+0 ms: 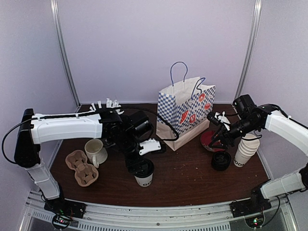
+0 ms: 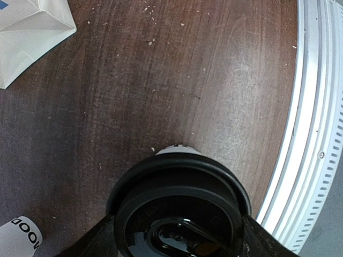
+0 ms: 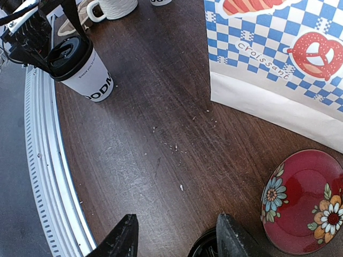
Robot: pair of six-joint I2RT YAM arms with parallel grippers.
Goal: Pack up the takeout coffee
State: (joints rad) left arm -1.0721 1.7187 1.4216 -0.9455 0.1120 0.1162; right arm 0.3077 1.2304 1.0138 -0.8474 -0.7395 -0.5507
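Note:
A takeout coffee cup (image 1: 144, 180), white with black lettering and a black lid (image 2: 179, 203), stands on the table near the front middle. My left gripper (image 1: 142, 167) is closing on it at the lid, one finger (image 2: 94, 243) on each side. The right wrist view shows the cup (image 3: 88, 72) with the fingers around its top. A second lettered white cup (image 2: 21, 235) shows just beside it. My right gripper (image 3: 179, 241) is open and empty, hovering above a stack of black lids (image 1: 221, 161) near the red plate.
A blue-checked paper bag (image 1: 186, 110) stands open at the back middle. A red flowered plate (image 3: 303, 201), stacked white cups (image 1: 246, 150), a cream mug (image 1: 95, 151), a cardboard cup carrier (image 1: 82, 167) and a straw cup (image 1: 108, 103) are around. A metal rail (image 2: 316, 134) edges the front.

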